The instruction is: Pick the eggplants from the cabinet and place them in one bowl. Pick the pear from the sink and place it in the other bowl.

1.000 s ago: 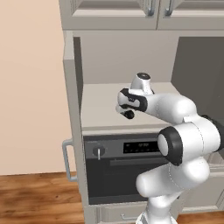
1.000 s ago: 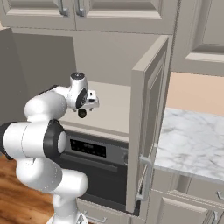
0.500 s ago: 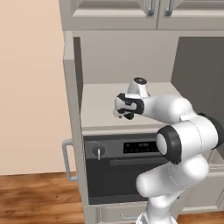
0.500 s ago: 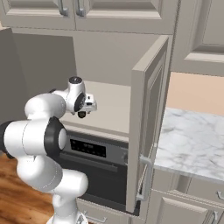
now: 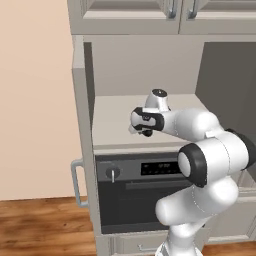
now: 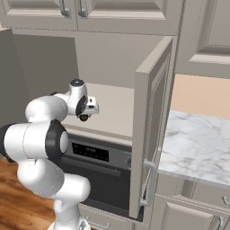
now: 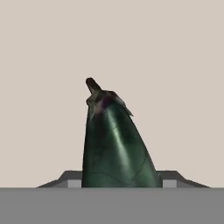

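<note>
Claw (image 5: 141, 131) is reaching over the cabinet shelf (image 5: 112, 120) above the oven (image 5: 145, 192), and it is clamped on an eggplant (image 7: 114, 146). Hand view is showing the dark green eggplant between the tips, stem pointing away; both base views are showing its dark end below the hand. Right base view is showing the open cabinet door (image 6: 150, 130) and marble bench (image 6: 197, 146).
</note>
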Tool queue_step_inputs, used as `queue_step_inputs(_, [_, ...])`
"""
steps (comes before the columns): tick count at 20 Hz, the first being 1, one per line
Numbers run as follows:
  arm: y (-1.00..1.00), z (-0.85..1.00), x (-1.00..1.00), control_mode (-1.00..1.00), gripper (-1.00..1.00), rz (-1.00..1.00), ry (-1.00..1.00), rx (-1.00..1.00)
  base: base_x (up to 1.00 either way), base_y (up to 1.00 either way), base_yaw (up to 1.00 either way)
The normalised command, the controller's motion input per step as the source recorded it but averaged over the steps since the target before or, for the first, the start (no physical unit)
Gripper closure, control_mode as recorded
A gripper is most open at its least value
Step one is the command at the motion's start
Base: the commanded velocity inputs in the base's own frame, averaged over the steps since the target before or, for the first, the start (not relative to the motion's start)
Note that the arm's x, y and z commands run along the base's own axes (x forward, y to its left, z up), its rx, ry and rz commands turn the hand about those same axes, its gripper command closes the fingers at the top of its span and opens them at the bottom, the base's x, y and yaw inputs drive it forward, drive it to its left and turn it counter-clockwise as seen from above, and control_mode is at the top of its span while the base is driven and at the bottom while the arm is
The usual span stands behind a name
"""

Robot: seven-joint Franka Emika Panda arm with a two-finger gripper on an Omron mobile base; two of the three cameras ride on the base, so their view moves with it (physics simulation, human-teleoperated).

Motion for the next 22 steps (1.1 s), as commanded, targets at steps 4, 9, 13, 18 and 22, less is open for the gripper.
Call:
queue_step_inputs(4, [0.12, 0.16, -0.52, -1.0, 1.0, -0.05, -0.11, 0.0, 0.0, 0.0, 0.0])
queue_step_inputs(9, [0.03, 0.37, -0.96, -1.0, 1.0, -0.15, -0.2, 0.0, 0.0, 0.0, 0.0])
queue_step_inputs(13, [-0.03, 0.02, -0.6, -1.0, 1.0, -0.17, -0.1, 0.0, 0.0, 0.0, 0.0])
queue_step_inputs(18, [-0.06, 0.0, -0.53, -1.0, 1.0, -0.17, -0.04, 0.0, 0.0, 0.0, 0.0])
queue_step_inputs(22, [-0.07, 0.0, -0.44, -1.0, 1.0, -0.15, -0.03, 0.0, 0.0, 0.0, 0.0])
